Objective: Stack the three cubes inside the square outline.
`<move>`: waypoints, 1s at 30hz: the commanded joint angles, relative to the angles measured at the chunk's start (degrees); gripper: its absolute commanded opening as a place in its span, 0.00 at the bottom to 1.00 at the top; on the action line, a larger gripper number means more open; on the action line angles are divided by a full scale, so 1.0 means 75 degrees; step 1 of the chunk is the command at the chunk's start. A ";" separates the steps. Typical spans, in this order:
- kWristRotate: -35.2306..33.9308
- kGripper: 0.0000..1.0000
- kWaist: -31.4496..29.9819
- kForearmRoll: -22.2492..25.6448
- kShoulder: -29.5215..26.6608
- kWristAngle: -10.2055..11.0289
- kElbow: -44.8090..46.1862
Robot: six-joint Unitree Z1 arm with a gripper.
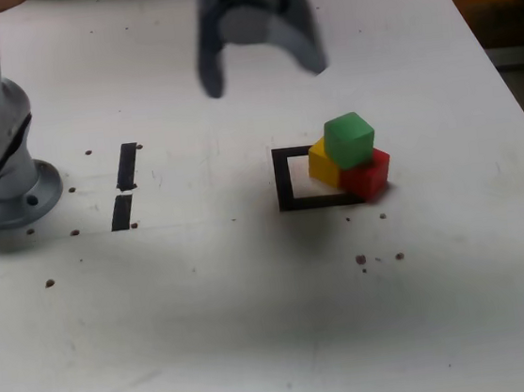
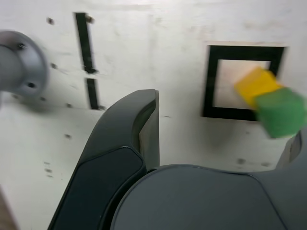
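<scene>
The green cube (image 1: 349,139) rests tilted on top of the yellow cube (image 1: 323,163) and the red cube (image 1: 368,174), which sit side by side. The yellow cube lies at the square outline's (image 1: 284,182) right side in the exterior view, and the red cube is on or over that edge. My gripper (image 1: 262,71) hangs open and empty, blurred, above the table behind the cubes. In the wrist view the green cube (image 2: 280,111) and the yellow cube (image 2: 255,85) overlap a corner of the square outline (image 2: 208,81); the red cube is hidden there.
Two short black tape strips (image 1: 124,185) lie to the exterior view's left of the outline. The arm's metal base (image 1: 0,178) stands at the far left. Small dark specks (image 1: 373,259) dot the white table. The table's right edge (image 1: 503,64) runs near the cubes.
</scene>
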 commanded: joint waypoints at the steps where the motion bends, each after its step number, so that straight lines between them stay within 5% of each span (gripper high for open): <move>1: -0.0245 0.94 0.0019 0.0105 0.0112 -0.0104 -0.2120; 9: -0.1343 0.93 0.0079 0.0096 0.0987 -0.0586 -0.2374; 15: -0.1950 0.93 0.0261 0.0090 0.1253 -0.0682 -0.2105; 30: -0.2125 0.89 0.0587 -0.0206 0.2068 -0.1154 -0.1571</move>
